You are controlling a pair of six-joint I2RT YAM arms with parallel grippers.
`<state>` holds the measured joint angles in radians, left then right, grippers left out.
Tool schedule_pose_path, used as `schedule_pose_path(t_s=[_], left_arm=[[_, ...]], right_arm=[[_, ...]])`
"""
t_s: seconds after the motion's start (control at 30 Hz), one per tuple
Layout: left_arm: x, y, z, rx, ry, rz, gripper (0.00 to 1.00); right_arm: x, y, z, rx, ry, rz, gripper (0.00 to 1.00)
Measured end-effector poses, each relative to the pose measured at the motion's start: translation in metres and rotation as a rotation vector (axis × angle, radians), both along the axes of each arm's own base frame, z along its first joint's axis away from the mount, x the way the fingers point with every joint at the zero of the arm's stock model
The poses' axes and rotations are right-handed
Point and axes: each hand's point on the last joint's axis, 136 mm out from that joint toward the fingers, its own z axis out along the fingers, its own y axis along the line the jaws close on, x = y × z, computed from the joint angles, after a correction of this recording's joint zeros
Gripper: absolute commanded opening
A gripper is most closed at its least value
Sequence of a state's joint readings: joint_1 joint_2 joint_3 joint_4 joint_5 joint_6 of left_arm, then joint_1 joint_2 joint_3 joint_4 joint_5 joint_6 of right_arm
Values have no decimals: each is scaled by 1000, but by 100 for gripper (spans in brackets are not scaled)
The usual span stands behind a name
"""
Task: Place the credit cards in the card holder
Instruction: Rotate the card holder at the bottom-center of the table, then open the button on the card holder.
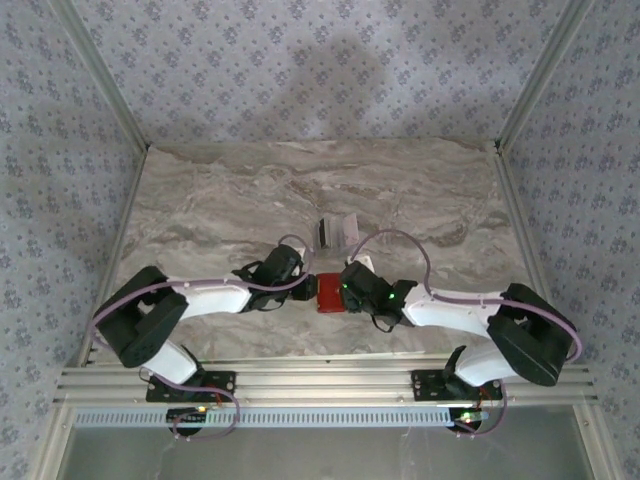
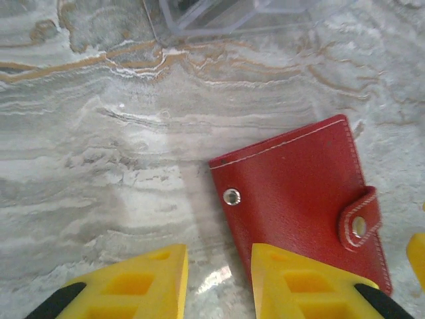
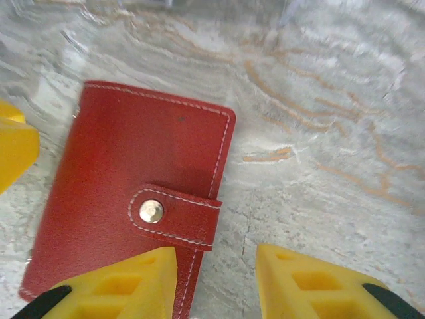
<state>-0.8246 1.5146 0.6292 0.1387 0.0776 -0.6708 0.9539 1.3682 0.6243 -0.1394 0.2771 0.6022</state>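
a red card holder [image 1: 330,296] lies closed, strap snapped shut, flat on the marbled surface [image 1: 220,200], low between the two hands. the left hand [image 2: 219,269] and the right hand [image 3: 216,269] are both spread open, gripping nothing. just beyond the holder stands a small clear box [image 1: 338,232] with credit cards [image 1: 326,236] in it, one dark, one pale.

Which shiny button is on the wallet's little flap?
The round silver snap on the flat red leather wallet's strap, at its right edge. The other silver stud sits bare on the cover.
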Motion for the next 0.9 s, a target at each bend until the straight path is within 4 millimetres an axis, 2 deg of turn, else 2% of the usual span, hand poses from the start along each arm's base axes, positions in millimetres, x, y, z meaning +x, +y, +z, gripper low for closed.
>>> schedule_pose_path(t_s=[0.07,0.2,0.4,0.6,0.73,0.9], left_arm=[[1,-1,10,-20,-18,1,29],[5,-5,19,-39,-25,-3,18],[20,-18,27,-71,-16,-14,8],[26,-23,8,-62,35,-22,6],[25,-22,-7,-49,67,-26,5],[29,-27,-13,-61,63,-30,4]], right_arm=[[2,2,8,9,-13,-1,37],[4,8,16,25,-21,12,36],[4,21,12,28,13,49,36],[6,32,-1,5,52,71,37],[7,32,-7,-11,62,72,40],[11,34,-14,-30,73,71,43]])
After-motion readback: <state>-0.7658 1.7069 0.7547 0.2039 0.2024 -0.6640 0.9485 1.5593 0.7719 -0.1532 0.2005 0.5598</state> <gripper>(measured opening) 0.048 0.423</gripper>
